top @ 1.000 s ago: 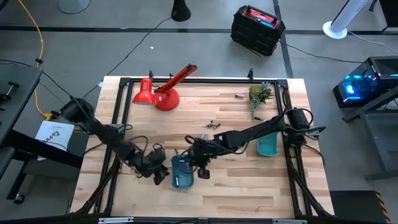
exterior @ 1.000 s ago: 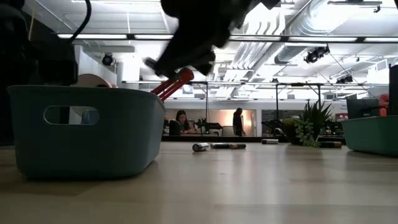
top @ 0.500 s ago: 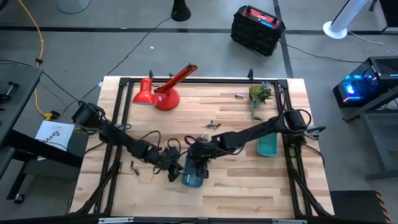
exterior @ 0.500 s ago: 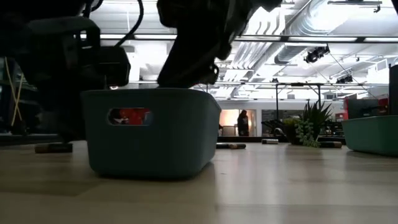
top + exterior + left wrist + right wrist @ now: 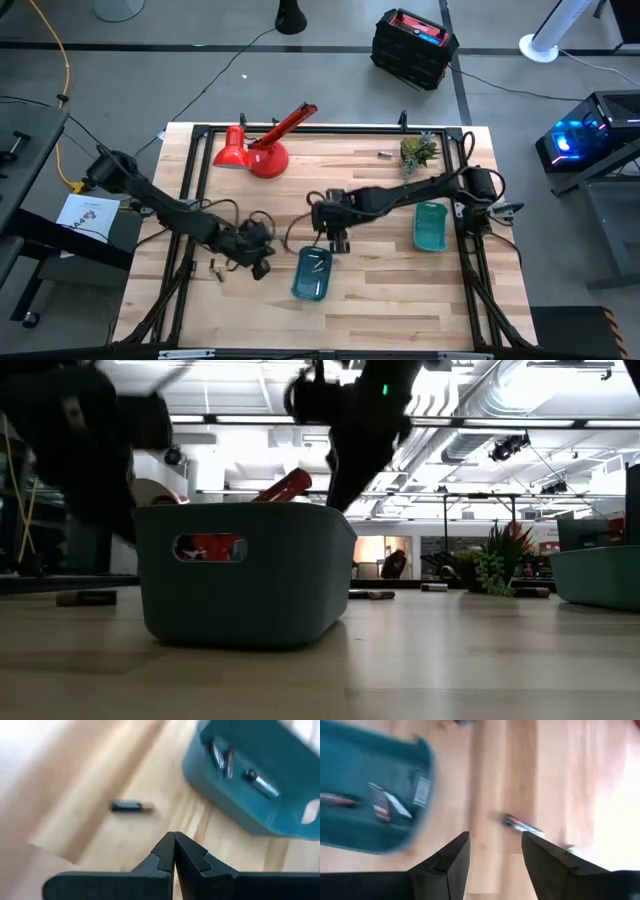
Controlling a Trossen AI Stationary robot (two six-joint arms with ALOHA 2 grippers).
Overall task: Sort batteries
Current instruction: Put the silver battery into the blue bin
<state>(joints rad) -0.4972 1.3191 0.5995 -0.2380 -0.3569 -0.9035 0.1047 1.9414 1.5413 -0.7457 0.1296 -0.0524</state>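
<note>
Landmark: the teal rectangular plastic tray [image 5: 312, 274] near the front middle of my pale wooden-plank tabletop [image 5: 380, 300].

Item 1, my left pincer [image 5: 258, 262]: fingers pressed together with nothing between them, low over the tabletop just left of the tray. The arm reaches in from the left edge, elbow bent, forearm running towards the tray.

Item 2, my right pincer [image 5: 338, 240]: fingers spread, empty, just behind the tray's far end. The arm stretches long from the right edge, nearly straight, wrist turned downwards.

Item 3, slim dark cylindrical batteries with silvery ends [image 5: 235, 765]: several lie inside the tray. One loose battery [image 5: 131, 807] lies on the boards beside the tray, in front of my left pincer; two more [image 5: 215, 268] rest farther left of the tray.

Item 4, second teal tray [image 5: 430, 226]: well right of the landmark.

Item 5, red desk lamp [image 5: 258, 150]: lying well behind the tray, towards the far left.

Item 6, small green potted plant [image 5: 418, 150]: far right, behind the tray.
</note>
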